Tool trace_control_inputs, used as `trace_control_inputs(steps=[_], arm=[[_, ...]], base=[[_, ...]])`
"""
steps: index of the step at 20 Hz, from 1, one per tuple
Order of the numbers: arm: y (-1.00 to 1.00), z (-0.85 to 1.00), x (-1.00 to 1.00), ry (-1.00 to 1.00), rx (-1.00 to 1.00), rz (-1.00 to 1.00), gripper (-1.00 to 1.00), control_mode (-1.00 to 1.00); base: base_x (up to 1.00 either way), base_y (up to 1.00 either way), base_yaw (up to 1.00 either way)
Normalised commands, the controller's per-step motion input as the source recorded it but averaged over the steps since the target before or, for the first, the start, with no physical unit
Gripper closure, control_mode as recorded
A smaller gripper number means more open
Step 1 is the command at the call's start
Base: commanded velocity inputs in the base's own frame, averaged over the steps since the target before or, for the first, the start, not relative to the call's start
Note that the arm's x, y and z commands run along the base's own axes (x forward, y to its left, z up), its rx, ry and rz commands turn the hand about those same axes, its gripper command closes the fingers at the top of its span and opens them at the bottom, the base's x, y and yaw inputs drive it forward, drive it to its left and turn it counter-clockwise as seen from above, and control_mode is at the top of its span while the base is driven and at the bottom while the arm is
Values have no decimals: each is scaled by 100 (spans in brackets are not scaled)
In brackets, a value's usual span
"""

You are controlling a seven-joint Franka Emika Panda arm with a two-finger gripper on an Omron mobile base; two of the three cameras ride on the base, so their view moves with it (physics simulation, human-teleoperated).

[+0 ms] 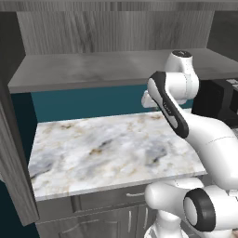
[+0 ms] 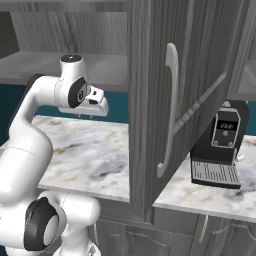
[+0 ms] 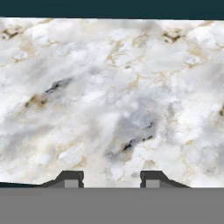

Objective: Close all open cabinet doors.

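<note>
Two wall-cabinet doors stand swung open over the marble counter [image 1: 116, 148] — left door [image 1: 14, 153], right door [image 2: 170, 105] (silver handle facing out) — while the gripper [image 2: 85, 116] hovers between them, fingers parted, holding nothing.

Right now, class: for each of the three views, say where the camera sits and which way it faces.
Left base view: behind the arm's left, facing the marble counter; arm at right.
Right base view: behind its right, facing the open cabinet door and coffee machine; arm at left.
Hand view: on the hand, looking down at marble; gripper open.
Base views share counter and arm.
</note>
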Motion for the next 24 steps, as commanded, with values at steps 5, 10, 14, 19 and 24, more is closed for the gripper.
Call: trace_control_inputs(steps=[5, 10, 14, 19, 24], arm=[[0, 0, -10, 0, 0, 0, -100, -100], [0, -1, -17, 0, 0, 0, -100, -100], [0, 0, -25, 0, 0, 0, -100, -100], [0, 0, -15, 0, 0, 0, -100, -100], [0, 0, -34, 0, 0, 0, -100, -100]], base=[[0, 0, 0], [0, 0, 0], [0, 0, 0], [0, 0, 0], [0, 0, 0]])
